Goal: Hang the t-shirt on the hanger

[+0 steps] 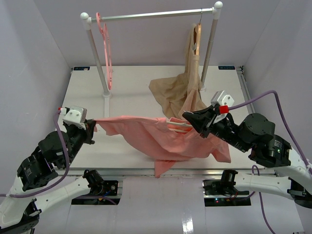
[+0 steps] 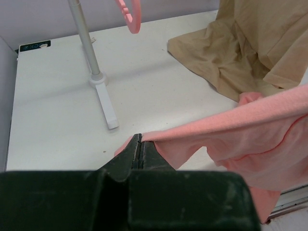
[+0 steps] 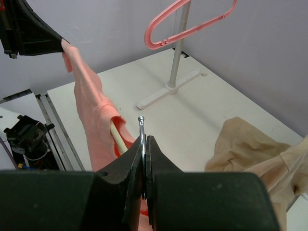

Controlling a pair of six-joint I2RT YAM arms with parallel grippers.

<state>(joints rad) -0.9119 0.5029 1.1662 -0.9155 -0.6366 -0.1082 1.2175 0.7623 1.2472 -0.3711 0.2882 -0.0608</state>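
Observation:
The salmon-pink t-shirt [image 1: 161, 139] hangs stretched between my two grippers above the table's front half, its lower part sagging past the front edge. My left gripper [image 1: 92, 127] is shut on the shirt's left edge; in the left wrist view its jaws [image 2: 140, 140] pinch the fabric [image 2: 240, 127]. My right gripper [image 1: 189, 117] is shut on the silver hook [image 3: 141, 126] of the cream-white hanger [image 1: 178, 126]. One hanger arm [image 3: 118, 138] runs inside the shirt's opening [image 3: 91, 101]. The hanger's lower bar also shows in the opening, below the arm.
A white clothes rack [image 1: 151, 16] stands at the back, with a pink hanger [image 1: 105, 44] on its left. A beige garment [image 1: 178, 92] on a wooden hanger [image 1: 196, 36] droops onto the table at the right. The rack's foot [image 2: 106, 103] lies ahead of my left gripper.

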